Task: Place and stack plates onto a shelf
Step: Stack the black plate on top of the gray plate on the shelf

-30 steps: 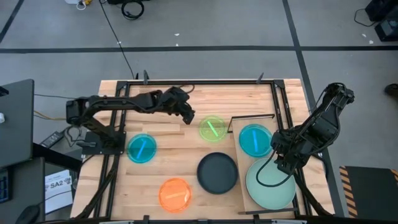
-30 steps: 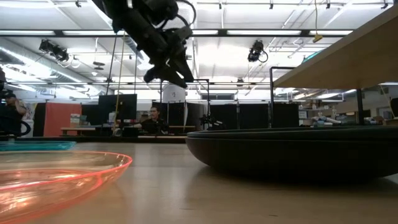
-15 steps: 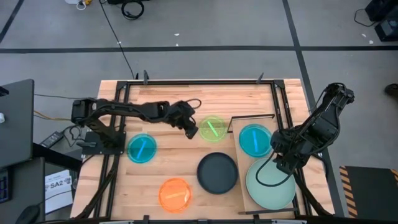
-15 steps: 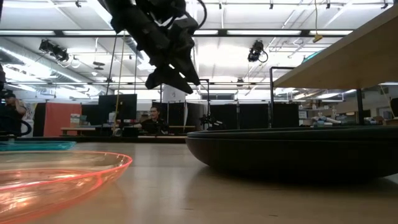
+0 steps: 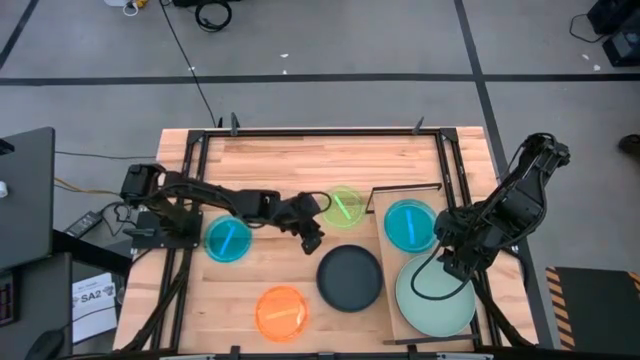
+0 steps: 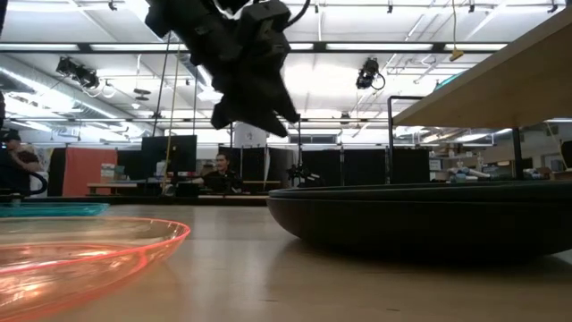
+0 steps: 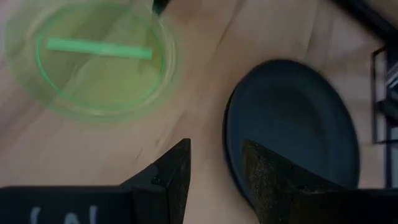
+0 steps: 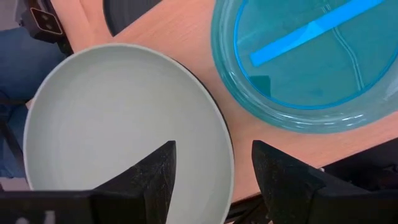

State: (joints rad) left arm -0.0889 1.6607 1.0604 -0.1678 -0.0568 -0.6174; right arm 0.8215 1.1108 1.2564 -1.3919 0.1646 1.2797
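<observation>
Reaching with jaws spread and empty, the left gripper (image 5: 312, 240) hangs between the lime plate (image 5: 343, 207) and black plate (image 5: 350, 277), apparently choosing one for the shelf (image 5: 392, 262); next it must straddle a rim

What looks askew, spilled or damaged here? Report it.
Nothing stands out. The plates lie flat and whole: lime green plate, black plate, orange plate and one cyan plate on the table, a second cyan plate and the mint plate on the shelf.
</observation>
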